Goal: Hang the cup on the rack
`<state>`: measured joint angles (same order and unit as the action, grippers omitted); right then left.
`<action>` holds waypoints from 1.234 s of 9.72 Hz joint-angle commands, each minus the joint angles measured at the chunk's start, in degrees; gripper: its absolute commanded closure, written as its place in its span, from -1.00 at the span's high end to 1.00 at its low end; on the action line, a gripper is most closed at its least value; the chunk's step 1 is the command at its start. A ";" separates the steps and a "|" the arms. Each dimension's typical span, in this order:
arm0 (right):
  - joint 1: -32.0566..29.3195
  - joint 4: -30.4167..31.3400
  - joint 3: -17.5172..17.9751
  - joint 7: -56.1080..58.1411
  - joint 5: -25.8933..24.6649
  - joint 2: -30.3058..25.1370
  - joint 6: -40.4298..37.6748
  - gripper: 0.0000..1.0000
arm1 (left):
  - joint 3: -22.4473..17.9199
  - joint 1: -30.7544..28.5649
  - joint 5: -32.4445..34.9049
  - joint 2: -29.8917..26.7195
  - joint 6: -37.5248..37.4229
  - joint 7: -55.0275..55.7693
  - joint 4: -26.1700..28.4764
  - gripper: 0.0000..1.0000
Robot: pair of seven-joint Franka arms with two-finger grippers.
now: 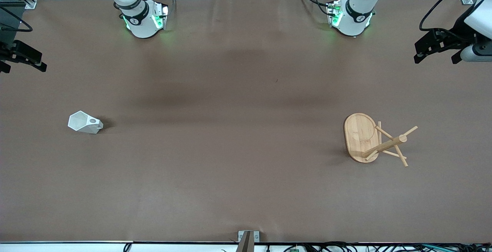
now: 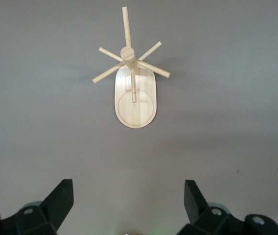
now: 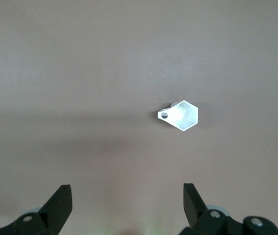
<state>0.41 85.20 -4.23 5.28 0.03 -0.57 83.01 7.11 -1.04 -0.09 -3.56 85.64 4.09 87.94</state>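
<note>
A: Cup point(image 1: 85, 122) — white, faceted, resting on the brown table point(image 1: 230, 136) toward the right arm's end. Handle with round hole turned toward the table's middle; polygonal rim open upward. Untouched, nothing beside it.

B: Confirmed in the right wrist view: cup point(image 3: 180, 116) well apart from the fingertips point(image 3: 60, 200). Right gripper point(image 1: 17, 57) up in the air at the table's edge on the right arm's end, over bare table. Fingers spread wide, nothing between them.

A: Rack point(image 1: 374, 139) — light bamboo, toward the left arm's end, well apart from the cup. Oval base flat on the table; post rising from the end of the base nearer the front camera; thin pegs angled outward. No cup on any peg.

B: Matches the left wrist view: rack point(image 2: 134, 85) seen from above, pegs fanned around the post top. Left gripper point(image 1: 438, 50) aloft at the table's edge on the left arm's end — fingers point(image 2: 60, 198) spread apart, holding nothing, clear of the rack.
</note>
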 commanded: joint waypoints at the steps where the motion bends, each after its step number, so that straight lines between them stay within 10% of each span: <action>1: 0.29 0.32 -0.26 -0.27 0.67 -0.40 0.57 1.00 | 0.18 0.07 0.96 0.84 -0.64 -0.57 -0.14 1.00; 12: -6.11 9.07 -0.61 4.63 -0.03 -0.31 9.15 1.00 | 0.54 0.25 2.55 1.01 -0.73 -0.66 -1.10 1.00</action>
<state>-2.90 89.59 -5.18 7.38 -0.08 -0.16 88.73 7.41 -0.87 1.56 -3.49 85.59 4.08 86.40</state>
